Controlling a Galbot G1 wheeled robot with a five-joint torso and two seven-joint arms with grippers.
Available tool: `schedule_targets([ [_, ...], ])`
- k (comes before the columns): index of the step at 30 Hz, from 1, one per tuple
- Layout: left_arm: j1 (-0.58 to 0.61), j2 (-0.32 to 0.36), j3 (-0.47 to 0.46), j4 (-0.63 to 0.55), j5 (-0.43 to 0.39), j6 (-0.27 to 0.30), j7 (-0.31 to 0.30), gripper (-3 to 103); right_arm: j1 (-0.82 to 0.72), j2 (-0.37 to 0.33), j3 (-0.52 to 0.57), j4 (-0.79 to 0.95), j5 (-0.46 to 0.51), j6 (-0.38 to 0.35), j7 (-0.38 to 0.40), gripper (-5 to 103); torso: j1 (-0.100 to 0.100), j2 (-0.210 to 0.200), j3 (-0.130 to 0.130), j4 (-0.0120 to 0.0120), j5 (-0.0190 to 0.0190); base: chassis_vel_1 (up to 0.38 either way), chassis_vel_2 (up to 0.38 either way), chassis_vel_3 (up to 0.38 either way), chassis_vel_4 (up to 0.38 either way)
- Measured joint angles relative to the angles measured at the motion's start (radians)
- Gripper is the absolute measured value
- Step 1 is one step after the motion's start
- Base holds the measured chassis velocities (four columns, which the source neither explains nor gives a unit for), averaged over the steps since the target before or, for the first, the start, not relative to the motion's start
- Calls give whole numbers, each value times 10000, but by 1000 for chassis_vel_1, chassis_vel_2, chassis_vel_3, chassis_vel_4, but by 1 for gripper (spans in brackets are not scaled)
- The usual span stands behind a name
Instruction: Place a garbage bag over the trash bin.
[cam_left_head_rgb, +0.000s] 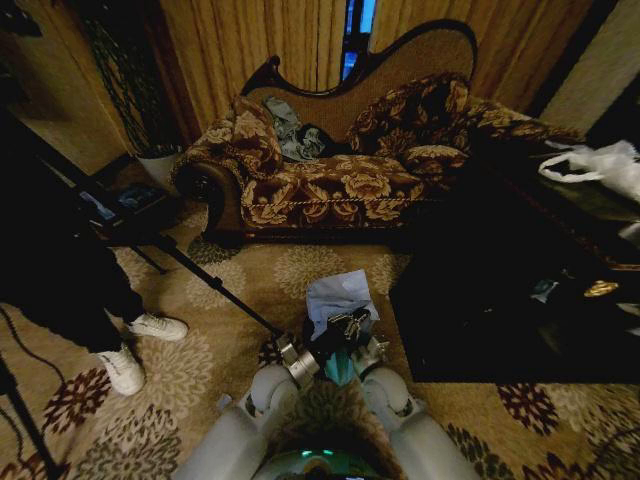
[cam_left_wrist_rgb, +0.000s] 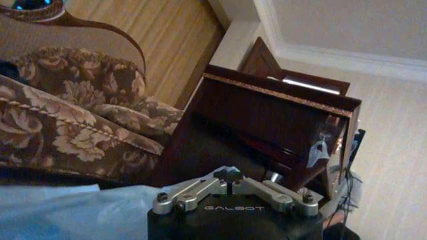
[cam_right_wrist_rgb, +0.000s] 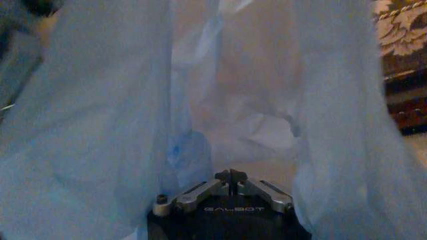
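Up above the carpet just ahead of my base, I see the garbage bag (cam_left_head_rgb: 338, 295) as a pale blue crumpled sheet, with both grippers bunched close together right at its near edge. My left gripper (cam_left_wrist_rgb: 231, 176) has its fingers pressed tip to tip with the edge of the blue film pinched between them; the film runs off to the left, and past it I look out at the sofa (cam_left_wrist_rgb: 67, 115) and a dark wood cabinet (cam_left_wrist_rgb: 273, 120). My right gripper (cam_right_wrist_rgb: 229, 175) has its fingers together as well, and the film hangs in wrinkled sheets on either side of it and in front; whether a fold is pinched at the tips I cannot tell. I cannot make out the trash bin among the dark shapes near my arms.

I judge the bag to be very light, limp and slippery, prone to cling and collapse, so it will not hold an opening unaided. I would take it at the mouth's rim, one layer per gripper, on opposite sides.
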Motion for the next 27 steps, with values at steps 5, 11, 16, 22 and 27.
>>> schedule_targets([
  [5,244,5,77,-141,6,-13,62,0,193,180,-23,-158,-46,32,144,0,0,0,0,0,0,0,0,0,0],
  [11,349,-25,185,-62,6,-120,168,0,335,385,-194,-158,12,67,532,0,0,0,0,0,-1,0,0,0,0],
  [16,331,-72,275,5,-10,-167,229,0,494,551,-331,-146,197,67,936,0,0,0,0,-1,-1,0,0,0,0],
  [22,385,-138,590,-81,-55,-135,226,0,770,911,-468,-652,31,127,1388,0,0,0,0,-1,-1,0,0,0,0],
  [27,338,-87,559,-56,-65,-129,220,0,648,744,-466,-679,-56,59,1385,0,0,-1,0,-1,0,0,0,0,0],
])
